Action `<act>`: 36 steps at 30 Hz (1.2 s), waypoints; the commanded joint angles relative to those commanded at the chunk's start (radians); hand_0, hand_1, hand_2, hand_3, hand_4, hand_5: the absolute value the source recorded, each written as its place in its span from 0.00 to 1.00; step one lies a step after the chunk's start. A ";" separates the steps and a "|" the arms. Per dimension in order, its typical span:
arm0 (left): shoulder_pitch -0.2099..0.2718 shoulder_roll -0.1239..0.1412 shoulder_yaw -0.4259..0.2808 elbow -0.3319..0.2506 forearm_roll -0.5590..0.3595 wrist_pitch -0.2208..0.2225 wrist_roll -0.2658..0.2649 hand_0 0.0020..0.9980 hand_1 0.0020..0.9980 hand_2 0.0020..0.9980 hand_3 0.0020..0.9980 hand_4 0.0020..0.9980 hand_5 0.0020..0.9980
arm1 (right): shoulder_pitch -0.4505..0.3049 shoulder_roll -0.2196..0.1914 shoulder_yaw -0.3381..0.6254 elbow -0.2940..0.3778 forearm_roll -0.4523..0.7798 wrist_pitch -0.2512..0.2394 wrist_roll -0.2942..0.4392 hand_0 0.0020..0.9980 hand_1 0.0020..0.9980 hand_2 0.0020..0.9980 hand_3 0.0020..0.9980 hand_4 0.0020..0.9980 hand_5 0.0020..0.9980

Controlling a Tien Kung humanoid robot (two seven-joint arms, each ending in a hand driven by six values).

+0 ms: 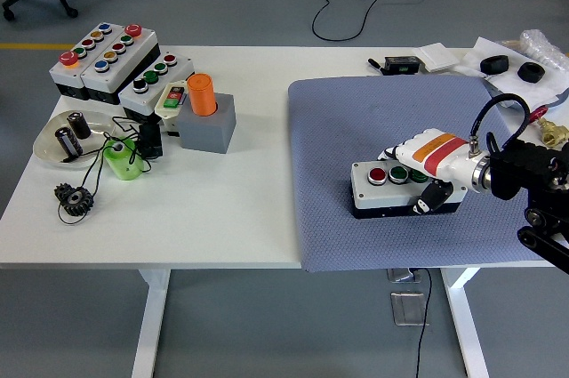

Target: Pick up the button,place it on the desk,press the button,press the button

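A white button box with a black base (pixel 384 191) lies flat on the blue-grey mat (pixel 356 129) near its front. It carries a red button (pixel 377 175) and two green buttons (pixel 398 173). My right hand (pixel 425 175), white with an orange stripe, comes in from the right and is shut on the box's right end, with fingers over the top and the thumb at the front side. The right end of the box is hidden by the hand. My left hand is out of view.
At the back left stand several button boxes (pixel 111 58), a grey block with an orange cylinder (pixel 203 98), a white dish (pixel 62 140), a green holder (pixel 123 157) and a black gear (pixel 73 198). Black and white items (pixel 507 62) lie at the back right.
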 joint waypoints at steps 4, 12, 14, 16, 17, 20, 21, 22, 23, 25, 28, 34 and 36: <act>0.000 0.000 -0.002 0.000 0.002 0.000 0.000 0.60 0.54 0.50 0.46 0.28 0.98 | -0.001 -0.002 0.004 0.001 -0.018 0.020 -0.002 0.22 0.18 0.28 0.44 0.82 0.32; -0.005 0.001 -0.010 0.000 0.005 0.000 -0.001 0.60 0.54 0.50 0.46 0.28 0.98 | -0.003 -0.007 0.016 0.005 -0.051 0.036 0.013 0.42 0.32 0.40 0.63 0.84 0.34; -0.005 0.002 -0.011 0.000 0.004 0.000 -0.001 0.60 0.54 0.50 0.46 0.28 0.98 | -0.003 -0.006 0.021 0.005 -0.054 0.037 0.014 0.42 0.32 0.40 0.63 0.84 0.34; -0.006 0.002 -0.012 0.000 0.006 0.000 -0.001 0.60 0.54 0.50 0.46 0.28 0.98 | -0.003 -0.006 0.023 0.006 -0.051 0.037 0.012 0.71 0.53 0.56 0.79 0.87 0.36; -0.006 0.002 -0.012 0.000 0.007 0.000 -0.001 0.60 0.54 0.50 0.46 0.28 0.98 | -0.003 -0.006 0.024 0.006 -0.051 0.036 0.011 0.71 0.53 0.56 0.79 0.87 0.36; -0.006 0.002 -0.013 0.000 0.007 0.000 -0.002 0.60 0.54 0.50 0.46 0.28 0.98 | -0.003 -0.007 0.025 0.004 -0.059 0.031 0.016 0.71 0.53 0.56 0.79 0.87 0.36; -0.006 0.002 -0.013 0.000 0.007 0.000 -0.002 0.60 0.54 0.50 0.46 0.28 0.98 | -0.003 -0.008 0.026 0.004 -0.064 0.026 0.018 0.71 0.53 0.56 0.79 0.87 0.36; -0.006 0.002 -0.013 0.000 0.007 0.000 -0.002 0.60 0.54 0.50 0.46 0.28 0.98 | -0.003 -0.010 0.027 0.004 -0.069 0.022 0.019 0.85 0.75 0.79 0.91 0.88 0.33; -0.006 0.002 -0.013 0.000 0.007 0.000 -0.002 0.60 0.54 0.50 0.46 0.28 0.98 | -0.004 -0.011 0.027 0.005 -0.071 0.021 0.020 0.85 0.75 0.79 0.91 0.88 0.33; -0.006 0.002 -0.014 0.000 0.008 0.001 -0.002 0.60 0.54 0.50 0.46 0.28 0.98 | -0.005 -0.015 0.031 0.007 -0.074 0.019 0.022 0.85 0.75 0.79 0.91 0.88 0.33; -0.007 0.002 -0.015 0.000 0.006 0.001 -0.003 0.60 0.54 0.50 0.46 0.28 0.98 | -0.010 -0.022 0.039 0.015 -0.077 0.024 0.021 0.88 0.82 0.88 0.97 0.90 0.31; -0.008 0.003 -0.016 0.000 0.007 0.000 -0.003 0.60 0.54 0.50 0.46 0.28 0.98 | -0.016 -0.044 0.047 0.038 -0.074 0.032 0.019 0.91 0.85 0.96 1.00 0.91 0.29; -0.008 0.003 -0.015 0.000 0.007 0.000 -0.002 0.60 0.54 0.50 0.46 0.28 0.98 | -0.020 -0.051 0.050 0.047 -0.069 0.044 0.014 0.91 0.85 0.96 1.00 0.91 0.29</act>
